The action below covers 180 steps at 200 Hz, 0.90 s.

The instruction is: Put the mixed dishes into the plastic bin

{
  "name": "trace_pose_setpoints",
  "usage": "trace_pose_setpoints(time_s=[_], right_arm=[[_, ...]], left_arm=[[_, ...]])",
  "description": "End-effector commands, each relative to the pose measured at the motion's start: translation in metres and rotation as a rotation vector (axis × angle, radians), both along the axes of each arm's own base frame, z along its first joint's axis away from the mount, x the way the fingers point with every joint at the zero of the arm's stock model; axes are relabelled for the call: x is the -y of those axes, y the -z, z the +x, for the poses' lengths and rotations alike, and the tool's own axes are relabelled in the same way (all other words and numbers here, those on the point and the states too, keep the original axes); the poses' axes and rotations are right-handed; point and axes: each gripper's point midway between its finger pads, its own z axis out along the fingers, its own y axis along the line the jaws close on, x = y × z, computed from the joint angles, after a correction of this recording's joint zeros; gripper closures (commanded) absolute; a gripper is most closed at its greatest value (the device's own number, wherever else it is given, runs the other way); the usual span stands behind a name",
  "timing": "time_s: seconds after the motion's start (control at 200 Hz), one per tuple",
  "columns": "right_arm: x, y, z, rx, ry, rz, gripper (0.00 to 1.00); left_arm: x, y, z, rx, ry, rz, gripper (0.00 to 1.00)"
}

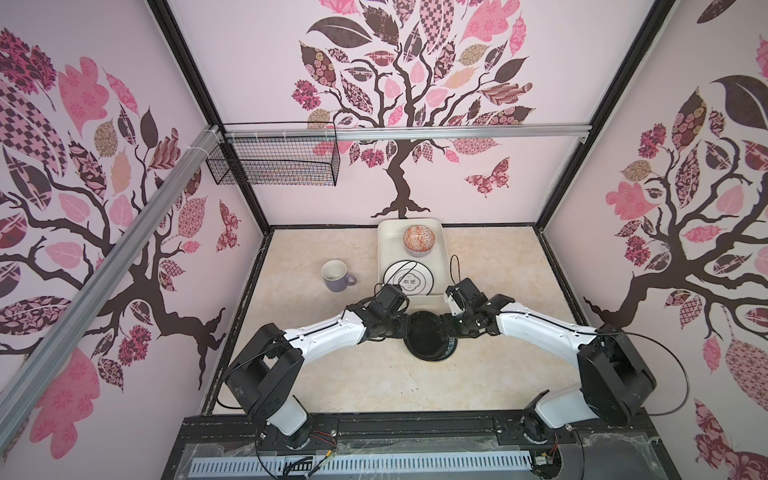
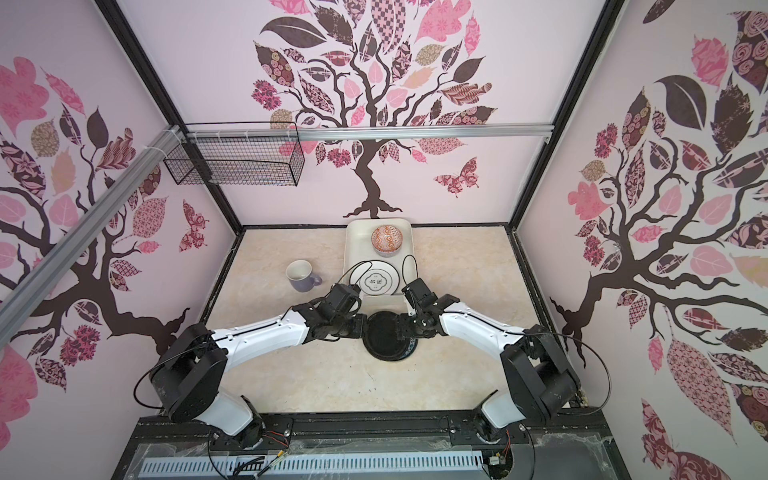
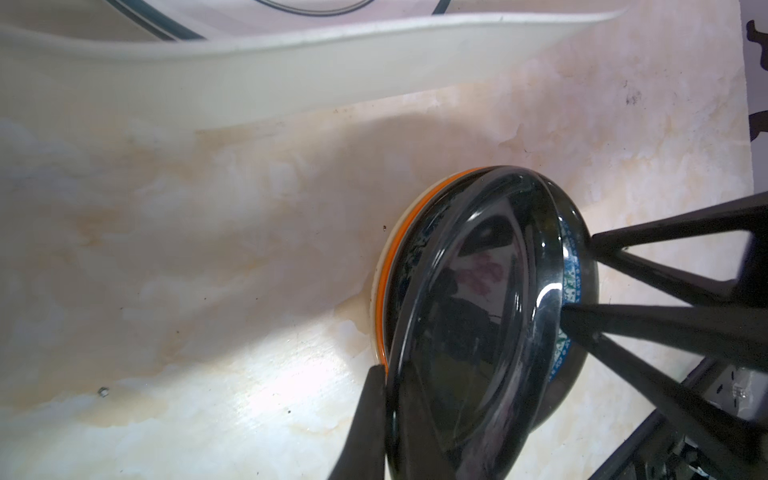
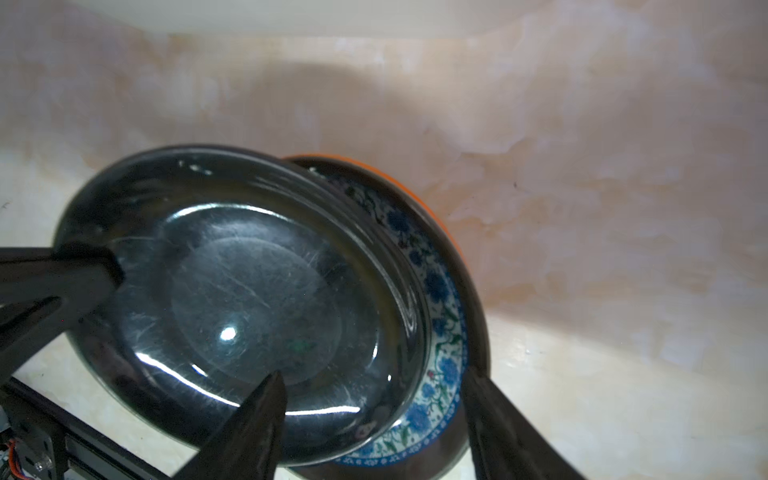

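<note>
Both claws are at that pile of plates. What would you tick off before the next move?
1. Left gripper shut on the black plate's rim: ok.
2. Right gripper open, jaws apart astride the rim: ok.
3. Black plate free of the blue-patterned plate beneath: cannot tell; it sits offset on it.
4. Flat spot in the plastic bin: not ok; the orange-patterned bowl and black-ringed plate take most of the floor, so stacking on that plate seems likely.
5. Lavender mug out of the way: ok, it stands aside on the table.
</note>
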Motion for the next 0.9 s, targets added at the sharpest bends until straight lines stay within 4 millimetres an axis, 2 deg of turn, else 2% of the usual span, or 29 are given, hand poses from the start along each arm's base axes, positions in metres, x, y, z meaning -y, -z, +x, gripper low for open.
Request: trace_pose_setpoints(time_s=[0.0, 0.25, 0.495, 0.66, 0.84, 0.895], right_arm=[[0.002, -0.030, 0.007, 0.071, 0.009, 0.006, 0.29], [0.006, -0.049, 0.008, 0.119, 0.017, 0.012, 0.27], [0.009, -0.064, 0.009, 0.161, 0.020, 0.016, 0.26], [0.012, -0.076, 0.007, 0.197, 0.016, 0.032, 0.25], [0.017, -0.086, 0.006, 0.245, 0.027, 0.038, 0.23], [0.021, -0.088, 0.006, 0.260, 0.039, 0.033, 0.20]], left_arm=[[-0.009, -0.009, -0.005, 0.003, 0.030, 0.047, 1.00], [-0.010, -0.040, -0.003, 0.044, 0.026, 0.015, 1.00], [-0.012, -0.079, 0.009, 0.106, 0.004, -0.032, 1.00], [-0.022, -0.103, 0.032, 0.149, -0.030, -0.038, 1.00], [-0.038, -0.128, 0.073, 0.218, -0.087, -0.008, 1.00], [-0.042, -0.131, 0.087, 0.225, -0.107, -0.002, 1.00]])
